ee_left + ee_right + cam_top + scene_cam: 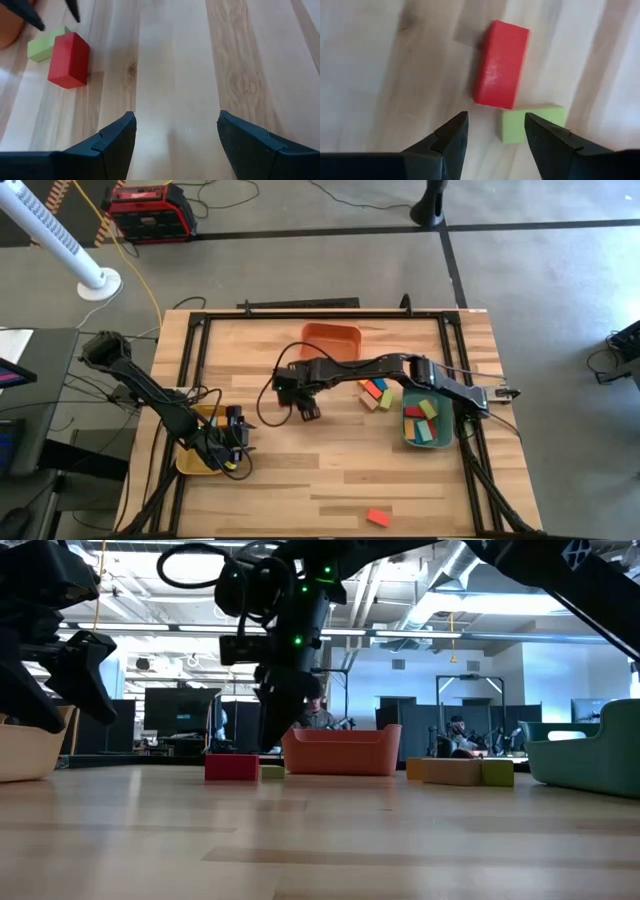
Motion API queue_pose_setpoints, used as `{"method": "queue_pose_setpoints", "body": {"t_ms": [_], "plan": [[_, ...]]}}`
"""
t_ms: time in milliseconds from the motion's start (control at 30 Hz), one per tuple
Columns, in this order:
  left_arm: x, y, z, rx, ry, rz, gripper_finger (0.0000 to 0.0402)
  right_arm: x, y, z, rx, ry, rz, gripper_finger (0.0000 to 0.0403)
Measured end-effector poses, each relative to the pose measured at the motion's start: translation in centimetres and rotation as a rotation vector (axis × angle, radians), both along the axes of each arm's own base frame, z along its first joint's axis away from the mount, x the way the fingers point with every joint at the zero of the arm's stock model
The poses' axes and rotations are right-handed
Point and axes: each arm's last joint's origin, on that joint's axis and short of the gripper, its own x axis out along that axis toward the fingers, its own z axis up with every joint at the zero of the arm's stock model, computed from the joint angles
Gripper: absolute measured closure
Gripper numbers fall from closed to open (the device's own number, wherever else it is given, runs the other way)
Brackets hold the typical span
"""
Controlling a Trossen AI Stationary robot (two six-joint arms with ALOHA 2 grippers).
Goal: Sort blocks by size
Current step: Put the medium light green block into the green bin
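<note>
A red block [500, 65] and a smaller light-green block [532, 122] lie flat on the table, touching at a corner. The low view shows the same red block [232, 767] and green block [271, 771]. My right gripper [495, 117] hovers open just above them near the table's middle [305, 412], fingers slanting down, nothing between them. My left gripper [175, 117] stands open over bare wood by the yellow tray [200, 442], with the red block [70, 60] farther off. More blocks [375, 392] lie between the orange and green trays.
An orange tray [330, 340] stands at the far middle. A green tray [410, 438] holding several blocks sits at the right. One red block [377, 518] lies alone near the front edge. Bare wood stretches between the two grippers.
</note>
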Motion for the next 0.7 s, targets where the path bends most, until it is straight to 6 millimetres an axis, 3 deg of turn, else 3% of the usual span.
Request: {"method": "queue_pose_setpoints", "body": {"t_ms": [333,700], "plan": [[0.0,0.0,0.0,0.000,-0.006,0.002,0.0134,0.2,-0.4,-3.2,-0.008,0.088,0.011,0.0178],[0.0,0.0,0.1,-0.002,-0.009,0.002,0.0134,-0.6,-0.4,-3.4,0.016,0.172,-0.042,0.0178]]}}
